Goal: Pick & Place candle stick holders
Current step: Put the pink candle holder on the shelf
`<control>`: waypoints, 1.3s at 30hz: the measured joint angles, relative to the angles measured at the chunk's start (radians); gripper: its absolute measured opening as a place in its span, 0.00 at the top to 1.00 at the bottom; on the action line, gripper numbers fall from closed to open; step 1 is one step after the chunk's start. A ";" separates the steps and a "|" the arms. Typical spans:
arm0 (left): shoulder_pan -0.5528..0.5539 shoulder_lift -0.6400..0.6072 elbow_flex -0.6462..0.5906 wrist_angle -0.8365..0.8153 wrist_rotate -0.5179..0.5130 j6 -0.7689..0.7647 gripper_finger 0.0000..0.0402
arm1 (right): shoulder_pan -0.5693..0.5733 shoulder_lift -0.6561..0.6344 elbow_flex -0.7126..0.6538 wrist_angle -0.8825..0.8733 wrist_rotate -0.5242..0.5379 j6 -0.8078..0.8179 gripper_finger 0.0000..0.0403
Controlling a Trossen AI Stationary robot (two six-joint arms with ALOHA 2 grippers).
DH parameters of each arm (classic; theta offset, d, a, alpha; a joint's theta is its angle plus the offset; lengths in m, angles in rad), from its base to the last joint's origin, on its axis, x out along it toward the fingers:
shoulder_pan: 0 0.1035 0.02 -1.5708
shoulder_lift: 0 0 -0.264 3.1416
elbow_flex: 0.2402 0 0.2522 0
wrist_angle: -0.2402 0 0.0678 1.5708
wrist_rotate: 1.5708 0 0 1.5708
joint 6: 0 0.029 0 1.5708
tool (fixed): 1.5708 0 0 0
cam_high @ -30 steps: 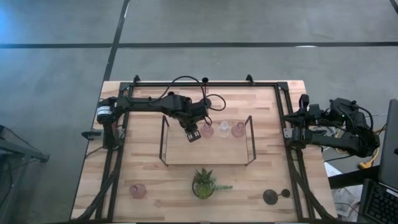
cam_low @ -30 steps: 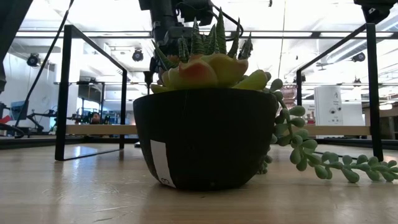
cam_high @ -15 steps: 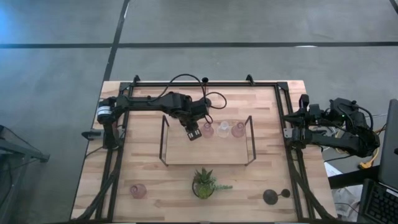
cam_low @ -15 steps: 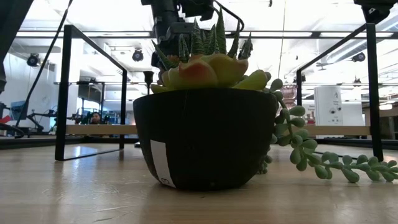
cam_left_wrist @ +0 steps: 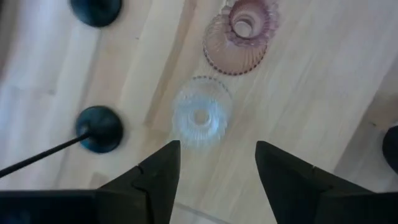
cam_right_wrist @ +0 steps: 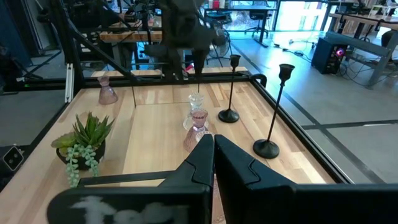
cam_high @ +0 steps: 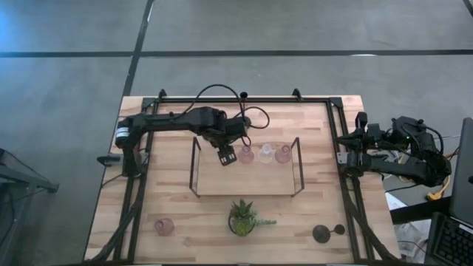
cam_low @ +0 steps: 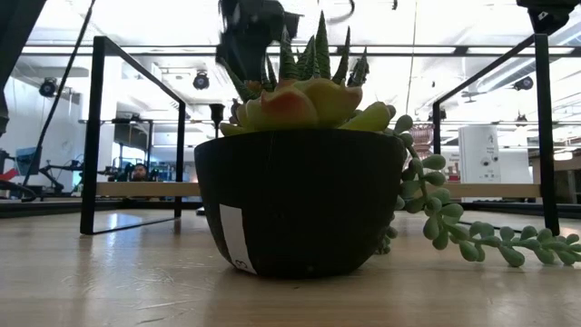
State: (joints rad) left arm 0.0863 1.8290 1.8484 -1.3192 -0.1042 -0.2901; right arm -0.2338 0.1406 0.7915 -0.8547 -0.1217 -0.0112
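On the wire-framed wooden tray (cam_high: 244, 183) stand four squat glass candle stick holders in a row: clear, pink (cam_high: 246, 155), clear (cam_high: 264, 154), pink (cam_high: 282, 154). My left gripper (cam_high: 226, 157) hangs open above the tray, just left of the first pink one; its wrist view shows a clear holder (cam_left_wrist: 200, 115) and a pink one (cam_left_wrist: 239, 34) beyond its fingers (cam_left_wrist: 158, 177), with nothing between them. Two black thin-stemmed holders (cam_right_wrist: 229, 87) (cam_right_wrist: 273, 106) stand by the far edge. My right gripper (cam_right_wrist: 213, 155) is shut, parked off the table's right side.
A potted plant (cam_high: 242, 218) sits near the front edge and fills the low view (cam_low: 300, 195). Another pink holder (cam_high: 164, 226) stands at the front left, a black round base (cam_high: 321, 234) at the front right. The tray's upright wire ends (cam_high: 196, 166) flank the row.
My left gripper has risen above the tray and shifted slightly toward the table's left edge. The four glass holders on the tray have stayed where they were.
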 joint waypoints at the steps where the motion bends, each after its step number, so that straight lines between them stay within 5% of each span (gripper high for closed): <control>1: -0.012 0.000 0.028 -0.027 -0.024 -0.001 0.48 | 0.000 0.000 0.000 0.000 0.000 0.000 0.98; 11: -0.183 -0.006 0.165 -0.251 -0.203 -0.278 0.53 | 0.000 0.000 0.000 0.000 0.000 0.000 0.98; 31: -0.671 -0.205 -0.194 -0.231 -0.251 -1.127 0.53 | 0.000 0.000 0.000 0.000 0.000 0.000 0.98; 39: -0.810 -0.208 -0.302 -0.214 -0.149 -1.527 0.53 | 0.000 0.000 0.000 0.000 0.000 0.000 0.98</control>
State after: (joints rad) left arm -0.7239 1.6211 1.5467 -1.5328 -0.2530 -1.8170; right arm -0.2340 0.1406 0.7914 -0.8551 -0.1216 -0.0112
